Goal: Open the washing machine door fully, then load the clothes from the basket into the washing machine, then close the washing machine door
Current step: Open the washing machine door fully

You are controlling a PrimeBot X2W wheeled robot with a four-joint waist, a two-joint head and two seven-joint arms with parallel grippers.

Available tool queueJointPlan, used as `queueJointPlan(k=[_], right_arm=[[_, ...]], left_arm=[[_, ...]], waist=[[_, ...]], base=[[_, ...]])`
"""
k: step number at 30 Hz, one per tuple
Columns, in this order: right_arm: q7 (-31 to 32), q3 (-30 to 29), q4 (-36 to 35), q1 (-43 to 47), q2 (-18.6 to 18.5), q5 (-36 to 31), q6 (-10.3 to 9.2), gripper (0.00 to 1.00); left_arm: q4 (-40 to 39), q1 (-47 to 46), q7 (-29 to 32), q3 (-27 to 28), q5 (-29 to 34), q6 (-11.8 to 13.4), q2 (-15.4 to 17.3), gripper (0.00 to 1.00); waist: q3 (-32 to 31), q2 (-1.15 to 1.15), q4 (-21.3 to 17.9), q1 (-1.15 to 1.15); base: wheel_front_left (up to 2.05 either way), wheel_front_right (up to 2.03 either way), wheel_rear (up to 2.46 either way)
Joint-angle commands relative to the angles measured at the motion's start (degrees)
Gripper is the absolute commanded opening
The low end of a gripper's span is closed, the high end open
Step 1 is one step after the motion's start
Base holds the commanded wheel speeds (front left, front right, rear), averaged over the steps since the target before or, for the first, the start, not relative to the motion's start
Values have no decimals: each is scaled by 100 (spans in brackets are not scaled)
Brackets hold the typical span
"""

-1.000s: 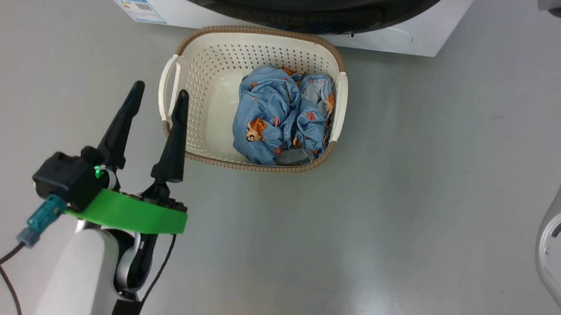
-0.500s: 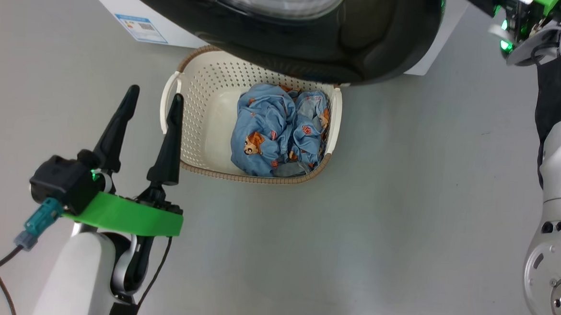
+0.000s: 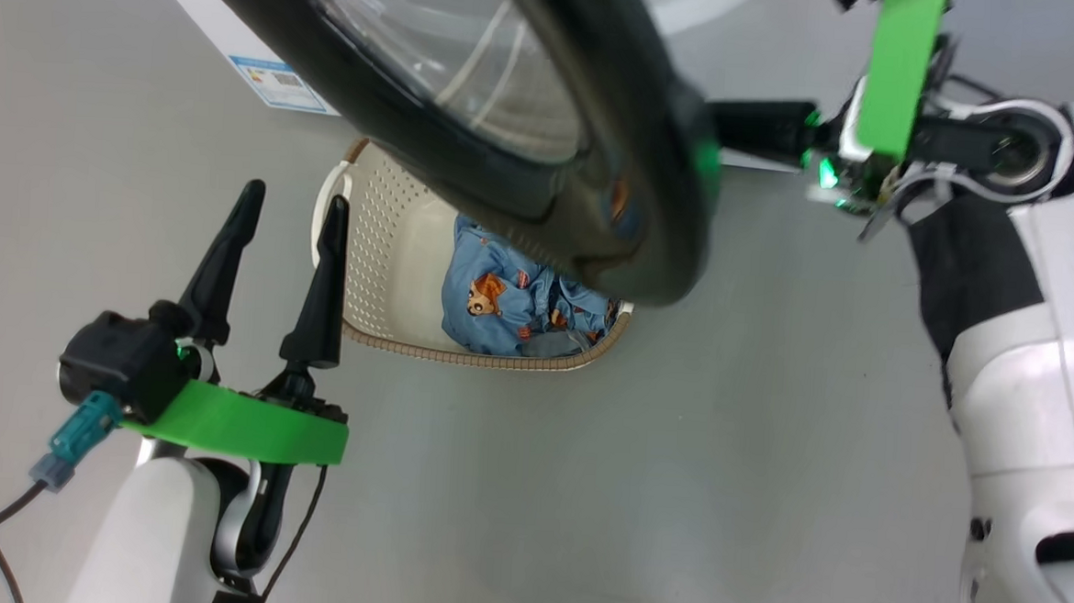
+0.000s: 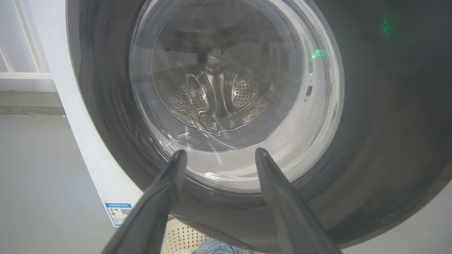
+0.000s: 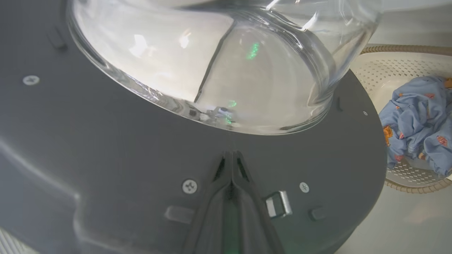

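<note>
- Found washing machine door (image 3: 618, 159) partly open, hanging over basket (image 3: 383, 266) of blue clothes (image 3: 491, 308) on floor (image 3: 674, 483).
- Saw right fingers (image 5: 231, 197) pressed together at door's inner face.
- Saw left fingers (image 3: 322, 281) spread, empty, near basket.

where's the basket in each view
head view: basket left of centre, half hidden beneath the washing machine door.
left wrist view: a perforated sliver at the bottom edge, under the door.
right wrist view: far right, past the door's edge.
shared landmark: the blue printed clothes inside it.
</note>
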Motion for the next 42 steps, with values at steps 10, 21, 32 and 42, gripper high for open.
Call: queueJointPlan(k=[10,21,32,42], right_arm=[[152,788,-592,607,193,452,10,0],[-121,1843,-973,1069,193,1027,10,0],[-772,3119,-851,1069,193,1872,10,0],[-1336,3143,-682,1040,107,2105,10,0]], left_arm=[[-161,116,-35,317,71,-13,182,100],[-133,156,-35,422,78,-13,179,100],[-96,213,-35,458,96,-13,153,100],[-45,299,-35,601,129,-13,185,100]], waist=[[-94,0,-30,0],[-185,0,32,0],[-275,0,74,0],[-443,0,-65,0]], base=[[0,0,0],[0,0,0],[0,0,0],[0,0,0]])
